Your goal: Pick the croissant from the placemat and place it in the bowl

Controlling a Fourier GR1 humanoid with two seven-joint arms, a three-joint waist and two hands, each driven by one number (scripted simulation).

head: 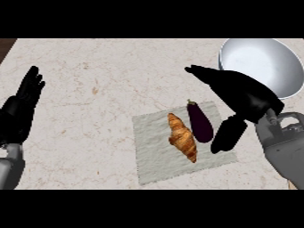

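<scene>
— So, from the head view, where is the croissant lying?
— It is lying on the pale grey placemat, near the middle, just beside a dark purple aubergine that is sitting on its right.
— And the bowl?
— It is sitting at the far right of the marbled worktop, well apart from the placemat.
— What is the right hand doing?
— It is hovering over the placemat's right edge with fingers straight and thumb hanging down, gripping nothing.
— And the left hand?
— It is resting at the left edge, fingers up and relaxed, holding nothing.
— Any writing or labels?
— None is showing that I can read.
</scene>
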